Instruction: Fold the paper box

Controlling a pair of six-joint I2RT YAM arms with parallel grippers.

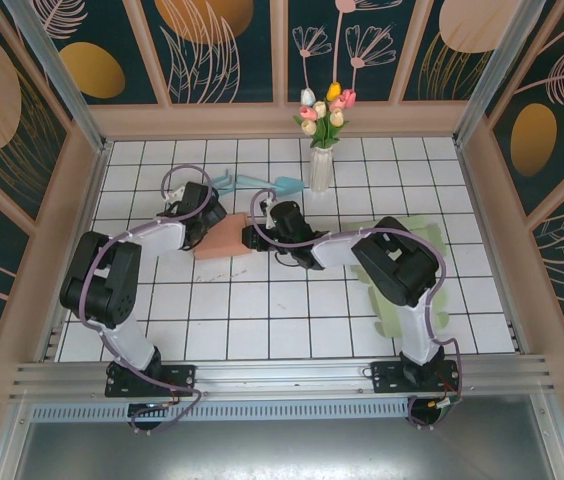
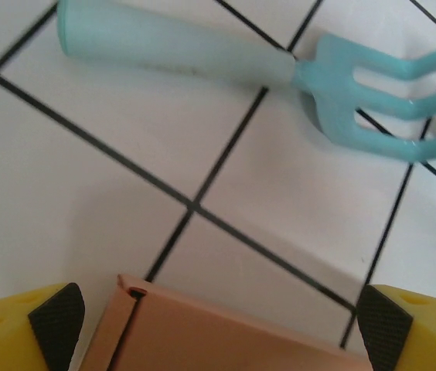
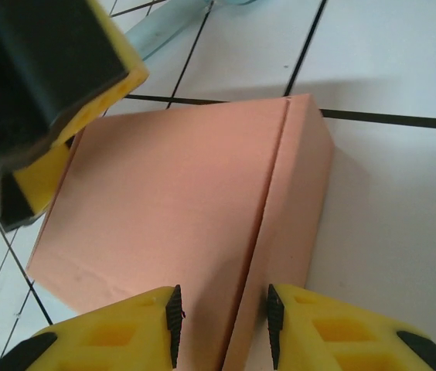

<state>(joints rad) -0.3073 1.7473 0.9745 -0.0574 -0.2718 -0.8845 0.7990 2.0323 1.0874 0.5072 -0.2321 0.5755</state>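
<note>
Right gripper (image 3: 222, 325) pinches the box (image 3: 164, 209) side. Left gripper (image 2: 219, 325) straddles its edge, jaws released. Best to press down squarely, keeping the pinch firm.

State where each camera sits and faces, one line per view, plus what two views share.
Top external: fixed above and behind the arms, looking down on the tiled table; both arms whole, left claw and right claw meeting at the paper box.
Left wrist: on the left arm, facing the table; its open yellow fingers flank the box's edge, teal garden fork beyond.
Right wrist: on the right arm, facing the box top; its fingers grip the box, left claw top left.
Shared: both wrist views show the box.
</note>
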